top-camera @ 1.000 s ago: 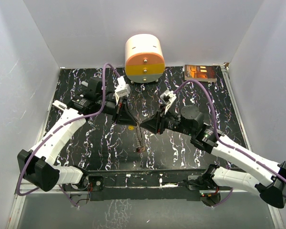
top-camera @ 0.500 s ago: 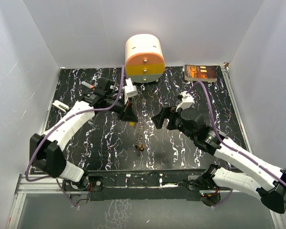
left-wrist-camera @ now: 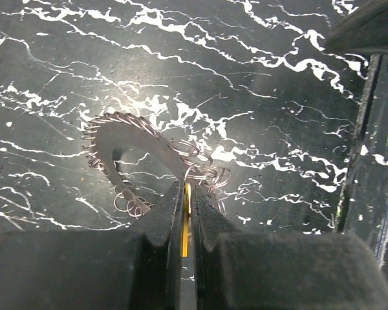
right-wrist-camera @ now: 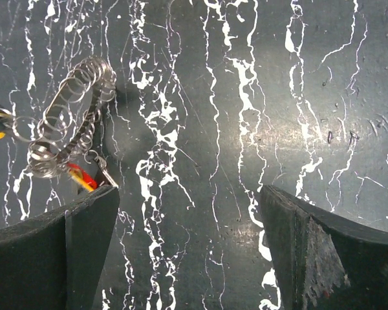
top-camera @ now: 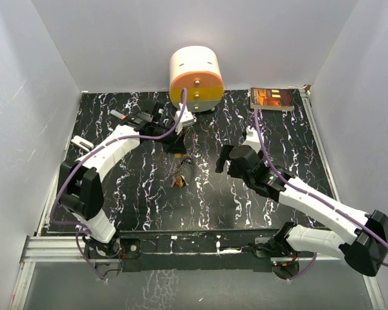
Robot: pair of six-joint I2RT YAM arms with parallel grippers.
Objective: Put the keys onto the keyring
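My left gripper is shut on the thin yellow head of one of the keys, seen edge-on between the fingers. The keyring, a silvery ring wound with small wire loops, trails from that key over the black marbled table. From above, the left gripper sits just behind the keyring, and red and yellow keys lie at its near end. My right gripper stands wide open with only table between its fingers. The keyring and a red-and-yellow key are up and left of it.
A small rounded chest of drawers stands at the back centre, with a dark box to its right. A white flat bar and an orange-and-white stick lie at the left. White walls close in the table on three sides.
The right gripper has opened, let go of the keyring and pulled back to the right. The left arm has carried the key and keyring down towards the table.
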